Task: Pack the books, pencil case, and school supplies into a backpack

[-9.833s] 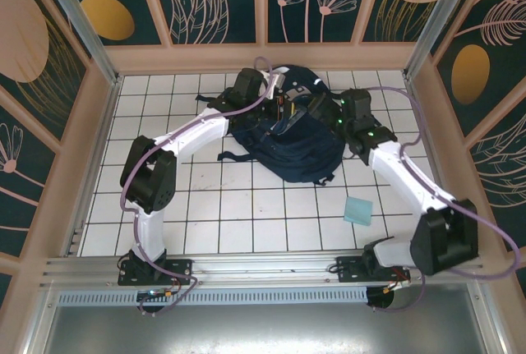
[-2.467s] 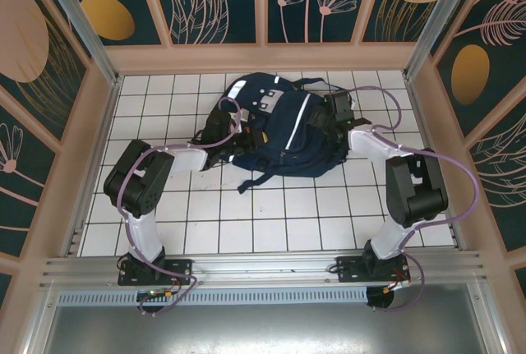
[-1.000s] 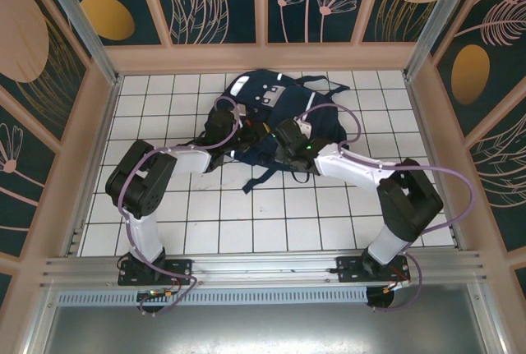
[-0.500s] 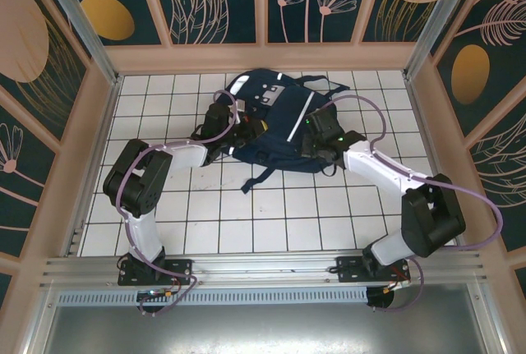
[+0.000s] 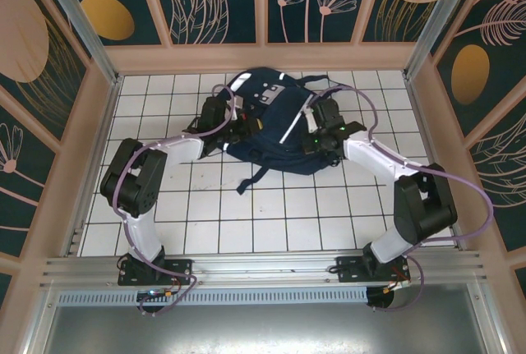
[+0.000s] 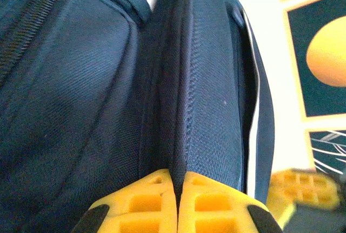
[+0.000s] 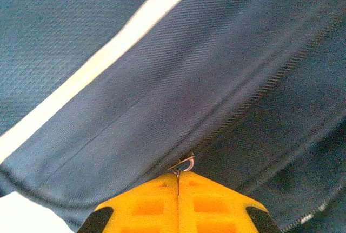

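- Grey patch (image 5: 267,91) on top of the backpack (image 5: 275,128): marks too small to read
- My left claw (image 6: 177,181) is clamped tight on a fold of the backpack's left side
- My right claw (image 7: 178,176), at the backpack's right side, nips a small metal ring (image 7: 187,163) beside its zip

The overhead camera sits high behind the two arm bases, tilted down and forward. It takes in the whole tiled surface (image 5: 214,206) out to the painted wall panels (image 5: 214,1), with the backpack (image 5: 275,124) lying toward the far side. The left wrist camera looks out along the left end effector (image 6: 177,198), whose yellow fingertips sit at the bottom edge, right up against navy fabric. A strip of wall panel shows at its right. The right wrist camera looks past the right end effector (image 7: 178,198) from just as near, onto the white stripe (image 7: 108,65). All three views share the backpack — the wrist views catch small patches of it.
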Motion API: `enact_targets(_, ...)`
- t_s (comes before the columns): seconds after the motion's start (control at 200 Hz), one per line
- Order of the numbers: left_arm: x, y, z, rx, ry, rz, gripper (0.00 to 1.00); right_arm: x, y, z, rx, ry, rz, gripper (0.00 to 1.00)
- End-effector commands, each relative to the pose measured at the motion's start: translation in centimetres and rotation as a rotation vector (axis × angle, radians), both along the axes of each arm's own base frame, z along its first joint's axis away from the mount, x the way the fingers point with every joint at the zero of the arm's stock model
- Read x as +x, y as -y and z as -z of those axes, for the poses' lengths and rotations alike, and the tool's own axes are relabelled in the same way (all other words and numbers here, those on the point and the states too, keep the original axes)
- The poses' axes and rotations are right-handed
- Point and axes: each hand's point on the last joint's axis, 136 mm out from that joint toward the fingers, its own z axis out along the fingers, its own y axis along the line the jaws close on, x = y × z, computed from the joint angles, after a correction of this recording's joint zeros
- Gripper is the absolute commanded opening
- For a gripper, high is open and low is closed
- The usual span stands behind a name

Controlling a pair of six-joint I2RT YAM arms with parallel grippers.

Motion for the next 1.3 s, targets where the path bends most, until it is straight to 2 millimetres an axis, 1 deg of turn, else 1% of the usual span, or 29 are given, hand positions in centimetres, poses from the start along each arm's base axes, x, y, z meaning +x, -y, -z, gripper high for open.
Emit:
enact_targets(0.0, 3.3, -0.1, -4.6, 0.007, 0.187, 0.002, 0.0, -3.6, -6.1, 0.7, 0.09, -0.067, -0.259, 0.0)
enact_targets(0.035, 3.8, 0.0, -4.8, 0.018, 0.197, 0.006, 0.0, -4.1, -7.2, 1.0, 0.109, -0.081, -0.285, 0.0)
enact_targets(0.065, 4.3, 0.1, -4.9, 0.026, 0.205, 0.011, 0.03, -4.6, -8.3, 1.0, 0.132, -0.088, -0.308, 0.0)
enact_targets(0.16, 5.4, 0.4, -5.2, 0.046, 0.213, 0.019, 0.19, -5.6, -11.8, 0.6, 0.202, -0.089, -0.369, 0.0)
enact_targets(0.245, 5.6, 0.4, -5.5, 0.06, 0.21, 0.014, 0.31, -5.1, -14.5, -0.4, 0.256, -0.047, -0.386, 0.0)
enact_targets(0.295, 5.7, -0.1, -5.6, 0.079, 0.21, -0.008, 0.38, -4.7, -15.9, -0.9, 0.301, -0.034, -0.393, 0.0)
enact_targets(0.345, 5.4, -0.9, -6.0, 0.094, 0.211, -0.036, 0.45, -4.4, -17.3, -1.5, 0.347, -0.027, -0.408, 0.0)
enact_targets(0.385, 5.2, -1.5, -6.2, 0.105, 0.209, -0.057, 0.54, -4.2, -18.3, -2.1, 0.372, -0.02, -0.418, 0.0)
enact_targets(0.455, 4.4, -2.8, -6.8, 0.12, 0.21, -0.092, 0.64, -3.9, -20.0, -2.9, 0.397, -0.003, -0.444, 0.0)
enact_targets(0.5, 3.7, -3.7, -6.8, 0.137, 0.205, -0.115, 0.71, -3.8, -20.9, -3.3, 0.409, 0.006, -0.456, 0.0)
enact_targets(0.55, 2.8, -4.6, -7.2, 0.151, 0.21, -0.14, 0.8, -3.5, -21.6, -3.4, 0.413, 0.008, -0.464, 0.0)
enact_targets(0.565, 2.7, -4.8, -6.8, 0.16, 0.202, -0.146, 0.8, -3.4, -21.7, -3.4, 0.412, 0.008, -0.463, 0.0)
enact_targets(0.575, 2.4, -5.0, -7.5, 0.16, 0.215, -0.153, 0.84, -3.3, -21.8, -3.5, 0.41, 0.009, -0.462, 0.0)
enact_targets(0.59, 2.1, -5.3, -7.7, 0.163, 0.216, -0.16, 0.86, -3.2, -21.9, -3.4, 0.407, 0.009, -0.46, 0.0)
enact_targets(0.655, 1.0, -6.3, -7.5, 0.188, 0.207, -0.186, 0.98, -2.7, -22.0, -3.3, 0.396, 0.009, -0.442, 0.0)
enact_targets(0.735, -0.3, -7.2, -6.8, 0.208, 0.187, -0.202, 0.99, -2.5, -22.0, -3.5, 0.411, 0.011, -0.422, 0.0)
enact_targets(0.861, -1.7, -7.9, -4.7, 0.214, 0.135, -0.219, 0.97, -2.9, -21.8, -3.9, 0.474, 0.005, -0.385, 0.0)
enact_targets(0.901, -1.8, -7.7, -4.4, 0.197, 0.121, -0.218, 0.96, -3.1, -21.7, -4.2, 0.5, 0.006, -0.375, 0.0)
enact_targets(0.916, -2.3, -7.8, -3.3, 0.2, 0.095, -0.214, 0.95, -3.2, -21.7, -4.4, 0.512, 0.008, -0.373, 0.0)
enact_targets(0.961, -2.6, -7.6, -2.1, 0.187, 0.059, -0.21, 0.94, -3.4, -21.6, -4.9, 0.54, 0.013, -0.363, 0.0)
enact_targets(1.116, -3.0, -7.0, 0.3, 0.112, -0.012, -0.217, 0.91, -4.2, -20.8, -6.4, 0.6, 0.041, -0.343, 0.0)
enact_targets(1.166, -3.0, -7.0, 0.8, 0.107, -0.026, -0.223, 0.9, -4.3, -20.5, -6.4, 0.592, 0.043, -0.335, 0.0)
enact_targets(1.216, -2.8, -7.1, 0.9, 0.109, -0.026, -0.232, 0.9, -4.3, -20.2, -6.2, 0.575, 0.041, -0.327, 0.0)
enact_targets(1.296, -2.6, -7.2, 0.3, 0.105, -0.007, -0.242, 0.9, -4.2, -19.9, -5.3, 0.543, 0.031, -0.317, 0.0)
